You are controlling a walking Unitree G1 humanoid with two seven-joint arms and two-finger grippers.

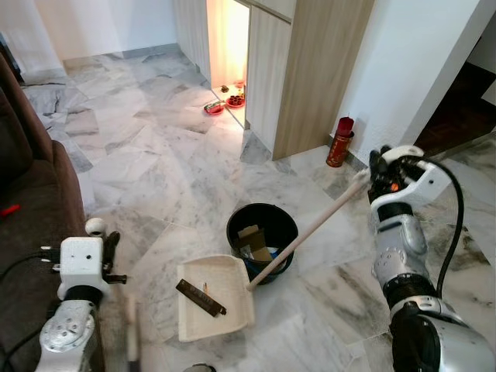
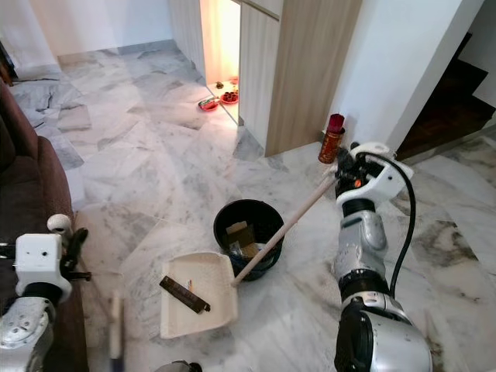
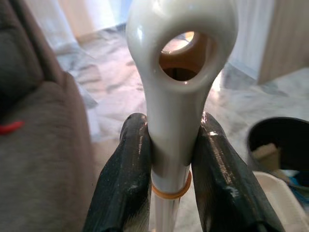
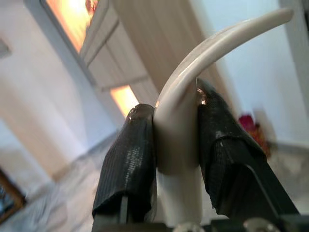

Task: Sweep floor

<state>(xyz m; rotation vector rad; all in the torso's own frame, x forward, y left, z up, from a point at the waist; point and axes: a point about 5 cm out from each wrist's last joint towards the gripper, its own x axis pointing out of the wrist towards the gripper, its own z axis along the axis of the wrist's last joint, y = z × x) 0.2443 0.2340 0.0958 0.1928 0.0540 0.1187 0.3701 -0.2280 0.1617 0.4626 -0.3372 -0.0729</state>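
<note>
A cream dustpan [image 1: 225,306] is held up off the marble floor with a dark strip of debris [image 1: 200,297] in it. Its long pale handle [image 1: 310,232] slants up to the right, where my right gripper [image 4: 176,113] is shut on its curved top end. Just behind the pan stands a black bucket [image 1: 262,232] holding scraps of rubbish. My left gripper [image 3: 169,133], low on the left beside the sofa, is shut on the white broom handle [image 3: 174,96], just below its looped end. The stick [image 1: 132,333] runs down from that gripper, blurred; the broom head is hidden.
A dark brown sofa [image 1: 31,194] fills the left side. A wooden cabinet [image 1: 310,70] and a white wall stand at the back right, with a red can [image 1: 339,142] at the wall's foot. Red bowls [image 1: 215,108] sit in the lit opening. Open marble floor stretches ahead.
</note>
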